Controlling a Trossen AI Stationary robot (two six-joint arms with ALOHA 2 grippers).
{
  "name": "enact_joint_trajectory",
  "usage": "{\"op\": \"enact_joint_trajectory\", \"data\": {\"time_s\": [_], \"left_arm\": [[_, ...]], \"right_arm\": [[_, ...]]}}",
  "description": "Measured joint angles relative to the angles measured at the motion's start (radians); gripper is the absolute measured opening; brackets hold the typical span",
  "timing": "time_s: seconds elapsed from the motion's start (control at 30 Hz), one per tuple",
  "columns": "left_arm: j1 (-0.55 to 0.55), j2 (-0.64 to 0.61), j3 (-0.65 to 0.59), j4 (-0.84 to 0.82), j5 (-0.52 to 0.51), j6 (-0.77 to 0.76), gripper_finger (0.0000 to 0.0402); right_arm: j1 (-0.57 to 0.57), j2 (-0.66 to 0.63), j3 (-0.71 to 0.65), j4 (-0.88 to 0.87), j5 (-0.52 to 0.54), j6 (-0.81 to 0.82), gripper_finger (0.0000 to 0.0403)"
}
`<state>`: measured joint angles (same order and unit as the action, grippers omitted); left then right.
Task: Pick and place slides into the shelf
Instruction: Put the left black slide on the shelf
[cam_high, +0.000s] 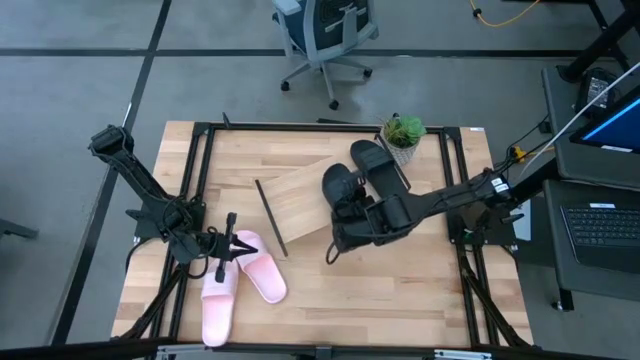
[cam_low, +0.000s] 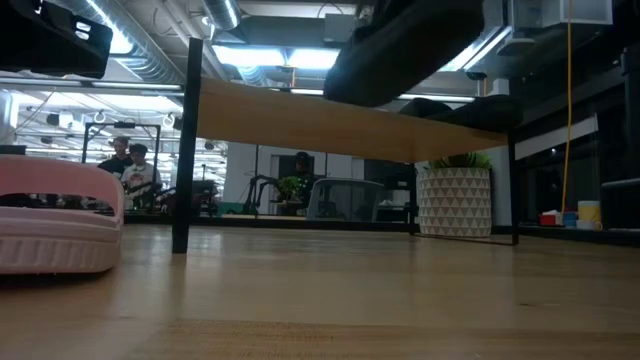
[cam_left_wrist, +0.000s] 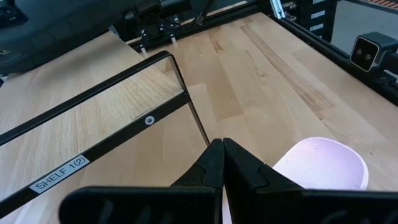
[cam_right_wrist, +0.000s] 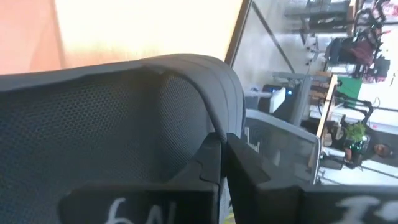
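A black slide (cam_high: 338, 188) hangs over the slanted wooden shelf (cam_high: 300, 190), with my right gripper (cam_high: 345, 228) shut on it; the low view shows this slide (cam_low: 400, 50) above the board (cam_low: 330, 120). A second black slide (cam_high: 380, 165) lies on the shelf's far right part. Two pink slides (cam_high: 262, 270) (cam_high: 218, 300) rest soles down on the table at the near left. My left gripper (cam_high: 225, 245) hovers shut just above them, its fingertips (cam_left_wrist: 222, 162) beside a pink slide's rounded end (cam_left_wrist: 323, 165), touching nothing. My right gripper pinches a thin curved edge (cam_right_wrist: 211, 127) of the black slide between its two fingers. It comes from the table's right side, slanting down. The slide is lifted clear, above the shelf board; its textured inner face fills the wrist view. Whether that edge is strap or sole rim cannot be told.
A potted plant (cam_high: 402, 135) stands at the shelf's far right corner. The shelf's black end rod (cam_high: 270, 218) runs along its left end. A black frame (cam_high: 200, 160) borders the table. Bare tabletop (cam_high: 400, 290) lies near and right.
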<state>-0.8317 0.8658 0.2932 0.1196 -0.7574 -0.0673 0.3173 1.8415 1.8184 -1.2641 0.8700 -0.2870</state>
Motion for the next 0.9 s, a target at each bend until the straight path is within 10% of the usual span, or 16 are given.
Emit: {"op": "enact_joint_trajectory", "data": {"time_s": [0.9], "left_arm": [[0.0, 0.0, 0.0, -0.002, 0.0, -0.005, 0.0]], "right_arm": [[-0.187, -0.027, -0.103, 0.174, -0.087, -0.222, 0.0011]]}}
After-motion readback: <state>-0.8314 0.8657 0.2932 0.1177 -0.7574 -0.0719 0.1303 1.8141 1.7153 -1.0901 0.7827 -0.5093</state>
